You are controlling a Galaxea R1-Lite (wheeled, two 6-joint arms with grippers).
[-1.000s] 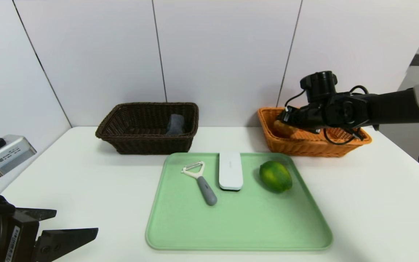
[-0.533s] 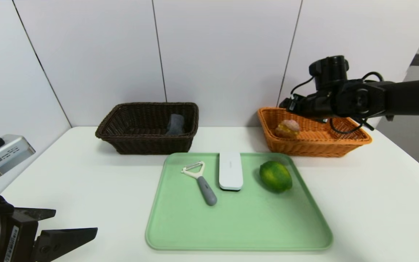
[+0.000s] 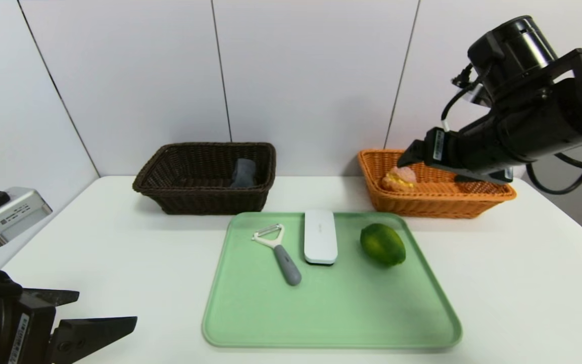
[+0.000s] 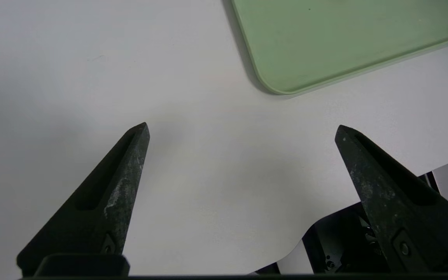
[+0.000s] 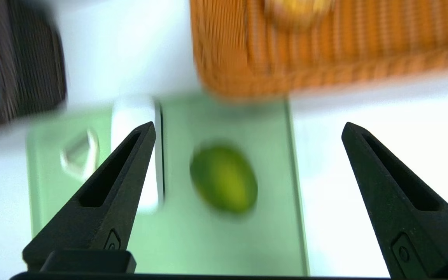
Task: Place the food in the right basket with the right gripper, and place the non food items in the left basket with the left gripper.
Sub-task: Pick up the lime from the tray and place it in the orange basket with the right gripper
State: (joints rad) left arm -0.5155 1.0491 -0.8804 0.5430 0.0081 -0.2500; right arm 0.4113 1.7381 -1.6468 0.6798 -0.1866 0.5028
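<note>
Hovering (jaws wide), right gripper (image 5: 249, 123).

Right gripper (image 5: 248, 126): held wide open, nothing gripped, fingertips pointed down.
Right arm (image 3: 523, 111): stretched inward from the right.
Left gripper (image 4: 242, 126): kept low at the left, spread wide, nothing gripped.

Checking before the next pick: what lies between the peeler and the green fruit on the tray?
The white rectangular case lies between them, as the head view shows.
</note>
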